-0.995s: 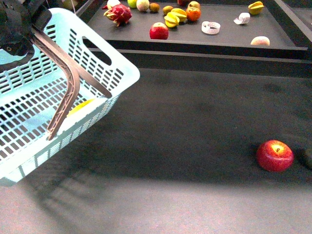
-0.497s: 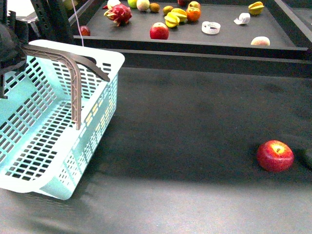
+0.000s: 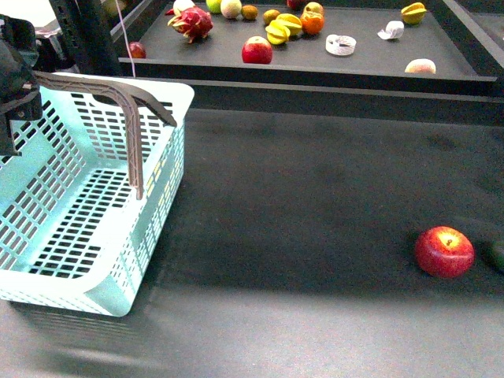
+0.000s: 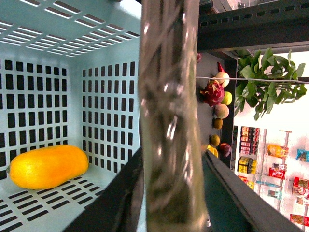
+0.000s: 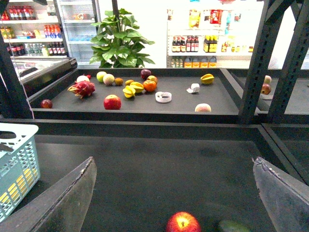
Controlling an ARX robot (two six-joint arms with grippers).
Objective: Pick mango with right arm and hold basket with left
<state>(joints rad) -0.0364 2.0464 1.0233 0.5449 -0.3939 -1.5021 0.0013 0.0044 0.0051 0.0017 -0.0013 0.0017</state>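
Inside, mango (image 4: 49, 166) lies in basket (image 3: 157, 236); right gripper (image 5: 174, 193) spread.

The left gripper (image 3: 16, 75) is running off the front view's edge with its grip on the basket (image 3: 169, 94) handle (image 3: 118, 90) hidden, while a dark green object (image 3: 496, 256) is being cropped beside the red apple (image 3: 445, 251).

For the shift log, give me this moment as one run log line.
left pincer: shut on basket handle | mango: inside basket | right pincer: open, empty | red apple: on table
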